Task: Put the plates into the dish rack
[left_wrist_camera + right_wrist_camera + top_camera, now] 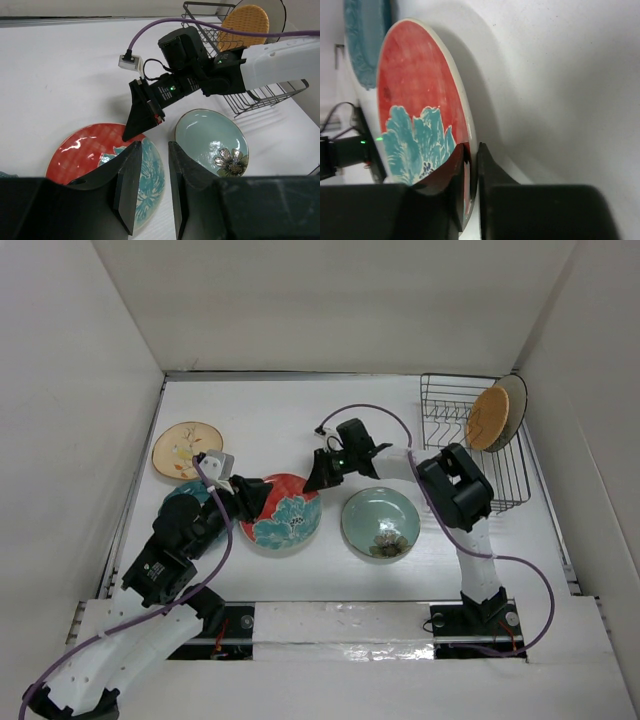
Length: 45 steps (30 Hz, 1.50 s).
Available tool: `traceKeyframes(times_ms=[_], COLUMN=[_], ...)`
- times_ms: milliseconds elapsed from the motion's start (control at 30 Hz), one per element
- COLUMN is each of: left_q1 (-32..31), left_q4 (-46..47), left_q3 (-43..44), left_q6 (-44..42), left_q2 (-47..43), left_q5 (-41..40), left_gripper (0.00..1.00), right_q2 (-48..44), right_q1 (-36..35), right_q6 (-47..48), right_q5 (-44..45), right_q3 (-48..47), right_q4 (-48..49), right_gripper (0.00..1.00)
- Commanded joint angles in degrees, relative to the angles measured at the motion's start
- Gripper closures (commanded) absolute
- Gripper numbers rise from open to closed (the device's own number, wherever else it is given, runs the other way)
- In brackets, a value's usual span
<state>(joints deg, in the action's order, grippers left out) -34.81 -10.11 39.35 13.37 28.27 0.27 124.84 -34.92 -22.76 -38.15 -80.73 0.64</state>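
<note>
The right gripper's (471,147) jaws stand narrow, with the rim of the round red plate with teal flowers (415,90) between them: one finger lies over the glazed face, the other outside the edge. This reads as a pinch on the rim. From the left wrist view the plate looks flat on the white worktop (270,410), a little left of its centre.

The left gripper (155,144) hovers well above the left side of the same plate. Its jaws are parted by a modest gap and hold nothing.

Just beside the red plate, toward the right edge, lies a pale green round plate (380,523). A teal blue plate (367,40) sits toward the left edge, partly hidden under the left arm. A tan floral plate (187,450) lies further back near that edge.

In the far right corner stands the black wire dish rack (450,400). A plain orange plate (488,418) stands on edge in it, with a white dark-rimmed plate (515,400) behind.

The step in hand looks like the pick-up of the third plate. The next move likely calls for tipping it up on edge without losing the rim. It must then be carried over the green plate and dropped into a free slot beside the orange one.
</note>
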Motion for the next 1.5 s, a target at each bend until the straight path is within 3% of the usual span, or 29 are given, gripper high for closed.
traceKeyframes(times_ms=[0,67,200,367,433,633,767,833,867,1000,1300,1467], left_q1=[0.27,0.27,0.27,0.27,0.27,0.27,0.27,0.27,0.27,0.27,0.27,0.27], left_q4=[2.46,2.38,2.46,2.46,2.55,2.64,2.9,2.81,2.9,2.64,2.2,2.2], left_q3=[1.43,1.43,1.43,1.43,1.43,1.43,1.34,1.25,1.17,1.08,0.46,0.55], left_q6=[-0.09,-0.18,-0.18,-0.09,-0.09,-0.18,-0.09,-0.09,-0.01,0.08,0.7,0.7], left_q2=[0.12,-0.06,-0.41,-0.85,-1.37,-3.13,-4.71,-5.5,-5.77,-6.65,-9.11,-9.2], left_q5=[0.96,0.87,0.96,1.48,2.01,3.85,5.0,5.7,5.96,7.55,9.13,9.48], left_gripper=[0.74,0.74,0.74,0.73,0.69,0.66,0.65,0.64,0.64,0.62,0.62,0.62], right_q2=[-1.95,-3.45,-8.72,-19.68,-23.3,-39.3,-47.74,-50.12,-50.48,-49.69,-43.81,-43.27], right_q1=[1.42,2.74,3.89,6.96,11.33,24.97,29.03,30.34,30.87,35.0,38.26,38.78], right_q6=[1.06,0.79,-0.43,-7.97,-9.49,-7.39,4.87,9.03,12.01,17.04,29.6,32.08], right_q5=[1.32,1.15,0.01,-0.17,0.97,16.25,41.35,49.63,54.97,59.5,65.13,66.54], right_q3=[1.27,1.98,3.12,5.75,7.16,10.67,9.19,8.66,8.14,5.24,-1.27,-2.15], right_q4=[0.85,0.85,2.34,12.87,15.43,10.71,2.18,0.42,0.41,0.15,-0.47,-0.47], right_gripper=[0.94,1.0,1.0,1.0,1.0,1.0,1.0,1.0,1.0,1.0,1.0,1.0])
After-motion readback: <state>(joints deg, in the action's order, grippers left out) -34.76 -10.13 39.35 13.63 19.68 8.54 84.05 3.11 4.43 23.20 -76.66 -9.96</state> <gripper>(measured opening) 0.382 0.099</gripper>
